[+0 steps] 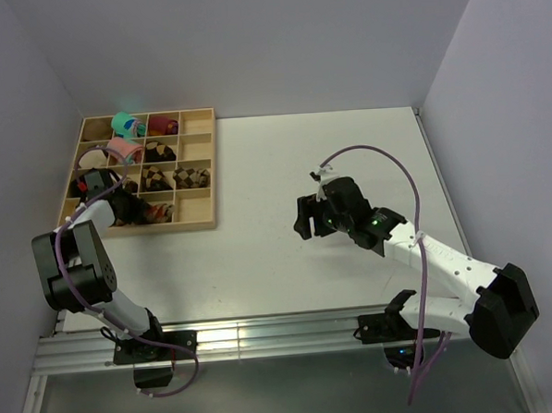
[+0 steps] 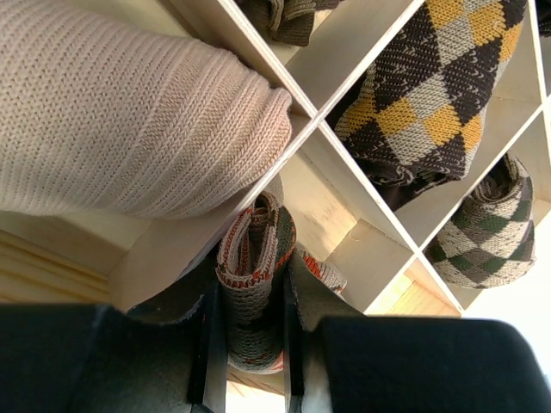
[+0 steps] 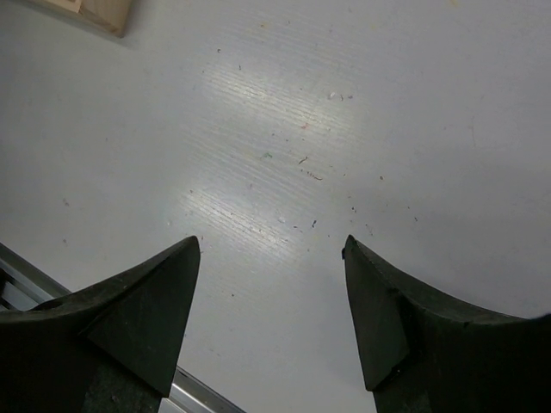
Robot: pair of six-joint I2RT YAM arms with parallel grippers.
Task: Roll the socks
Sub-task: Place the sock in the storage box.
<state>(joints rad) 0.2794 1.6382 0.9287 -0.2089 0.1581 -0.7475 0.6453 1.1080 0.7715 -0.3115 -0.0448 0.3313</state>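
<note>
OK, left gripper (image 2: 251,353): fingers (image 2: 208,344) clamped on either side of the socks (image 2: 254,258), a tan roll with dark and orange-red argyle showing at its edge, held end-on between the pads. The roll hangs in a cell of the wooden tray (image 2: 314,206), in the row along the tray's near edge. Whether it touches the cell floor is hard to say from the wrist view.

Across the divider, a cream ribbed sock (image 2: 129,112) fills the next cell. A brown-and-yellow argyle roll (image 2: 430,95) and a green-and-cream argyle roll (image 2: 486,232) lie in cells further along. In the top view, a pink roll (image 1: 123,150), a teal roll (image 1: 124,124) and a maroon roll (image 1: 163,125) sit in the far rows.

Right gripper (image 3: 270,249): fingers spread wide, only the white table (image 3: 344,129) between them. It hovers mid-table, well apart from the tray; one tray corner just shows at the top left of its wrist view.
</note>
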